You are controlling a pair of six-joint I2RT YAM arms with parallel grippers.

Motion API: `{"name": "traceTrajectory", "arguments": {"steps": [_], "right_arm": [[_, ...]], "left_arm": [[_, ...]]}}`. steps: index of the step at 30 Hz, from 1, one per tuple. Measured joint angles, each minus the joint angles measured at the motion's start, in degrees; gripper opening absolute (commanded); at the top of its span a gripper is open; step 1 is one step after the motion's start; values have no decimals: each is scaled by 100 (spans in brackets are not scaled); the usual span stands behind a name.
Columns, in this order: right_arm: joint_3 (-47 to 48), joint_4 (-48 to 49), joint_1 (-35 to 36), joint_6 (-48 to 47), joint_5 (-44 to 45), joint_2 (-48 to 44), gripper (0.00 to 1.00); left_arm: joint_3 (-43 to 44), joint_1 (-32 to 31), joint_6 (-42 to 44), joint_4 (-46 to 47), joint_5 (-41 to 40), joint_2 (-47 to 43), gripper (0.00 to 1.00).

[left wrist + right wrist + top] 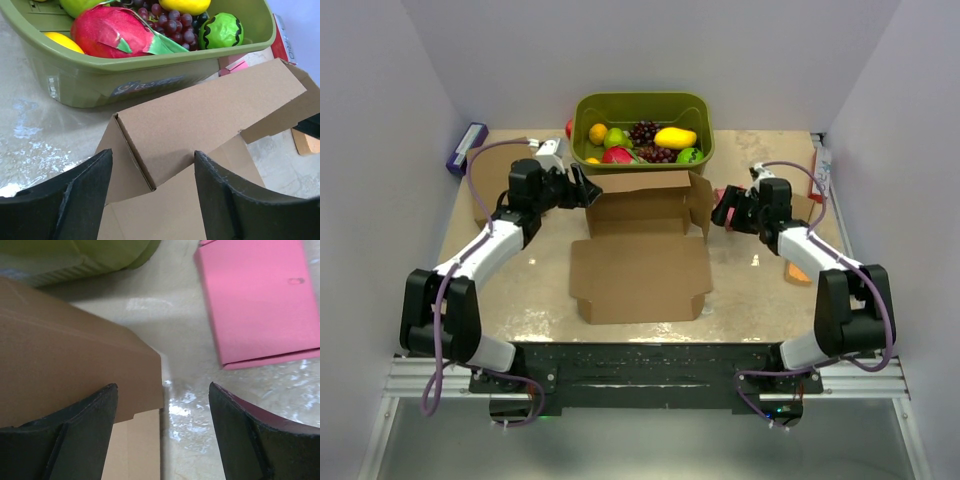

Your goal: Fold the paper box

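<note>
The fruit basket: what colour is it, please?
Olive green; the basket shows best in the left wrist view.

A green basket [100,80] is sitting at the table's [750,290] far edge, holding dark grapes [172,27], a yellow mango [675,137], a red dragon fruit [110,32] and a striped green fruit [221,31]. A pink card [260,300] is lying flat on the table near the basket. A purple box [467,146] is resting at the far left corner.

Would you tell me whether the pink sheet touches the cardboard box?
No, in the right wrist view bare table separates the pink sheet from the cardboard box.
</note>
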Motion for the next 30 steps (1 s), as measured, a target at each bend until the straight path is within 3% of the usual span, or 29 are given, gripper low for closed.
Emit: {"name": "traceTrajectory", "arguments": {"steps": [14,30], "right_arm": [[-13,210,656,-310,-420,173,74],[-485,1921,723,-791,-575,361,68]], "left_arm": [[0,24,-35,256,258,168,57],[0,28,111,323,367,227,54]]}}
